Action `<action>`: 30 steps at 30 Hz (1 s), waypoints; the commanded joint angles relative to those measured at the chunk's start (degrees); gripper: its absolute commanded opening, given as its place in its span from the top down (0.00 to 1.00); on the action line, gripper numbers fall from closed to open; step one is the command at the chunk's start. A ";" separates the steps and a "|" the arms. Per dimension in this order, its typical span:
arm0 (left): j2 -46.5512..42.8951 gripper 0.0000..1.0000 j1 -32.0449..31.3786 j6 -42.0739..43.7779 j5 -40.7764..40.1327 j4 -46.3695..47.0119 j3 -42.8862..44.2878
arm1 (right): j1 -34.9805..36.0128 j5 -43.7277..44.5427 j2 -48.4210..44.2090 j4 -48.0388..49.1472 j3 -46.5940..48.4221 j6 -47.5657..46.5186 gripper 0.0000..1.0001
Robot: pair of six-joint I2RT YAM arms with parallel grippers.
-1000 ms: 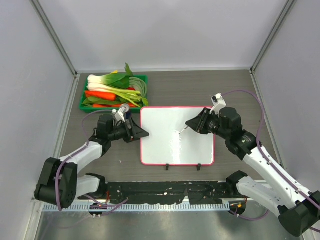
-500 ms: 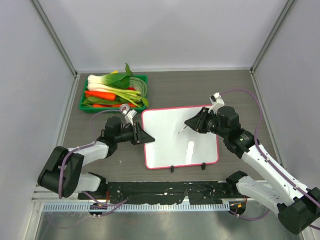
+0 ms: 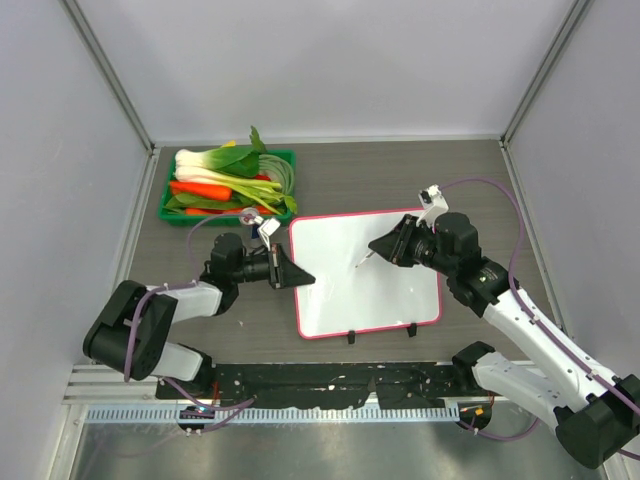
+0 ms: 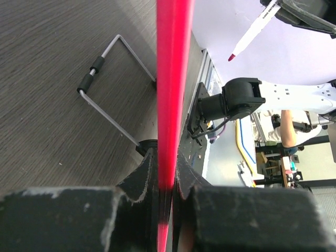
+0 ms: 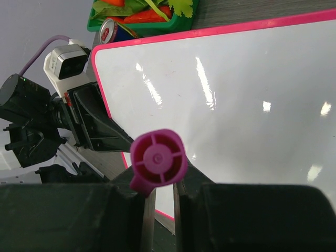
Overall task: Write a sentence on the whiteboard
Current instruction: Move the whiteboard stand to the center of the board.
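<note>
The whiteboard (image 3: 370, 285), glossy white with a pink-red frame, lies slightly skewed on the table's middle. My left gripper (image 3: 300, 278) is shut on its left edge; in the left wrist view the red frame (image 4: 173, 79) runs straight up from between the fingers (image 4: 143, 176). My right gripper (image 3: 388, 247) is shut on a marker (image 3: 366, 257) whose tip hovers over the board's upper middle. In the right wrist view the marker's purple end (image 5: 158, 160) sits between the jaws above the whiteboard (image 5: 236, 105). No sentence is in view on the white face.
A green tray (image 3: 168, 195) of vegetables stands at the back left, with a small can (image 3: 249, 214) beside it. The board's two black feet (image 3: 352, 338) point toward the arm bases. A wire stand (image 4: 105, 105) shows under the board.
My left gripper has shut on the board's left edge. The board has shifted right and turned slightly. The right gripper with the marker has barely moved.
</note>
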 commanded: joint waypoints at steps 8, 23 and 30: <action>2.90 1.00 0.24 6.55 1.52 6.37 -0.09 | -0.12 -2.01 0.06 4.02 3.18 -0.21 0.99; 6.31 1.00 -3.89 7.69 1.52 9.54 4.30 | -0.12 -5.52 -1.79 8.24 2.13 -1.17 0.99; 10.37 1.00 -4.68 6.90 1.09 14.55 0.53 | -0.12 -5.44 -2.40 7.81 1.86 -1.00 0.99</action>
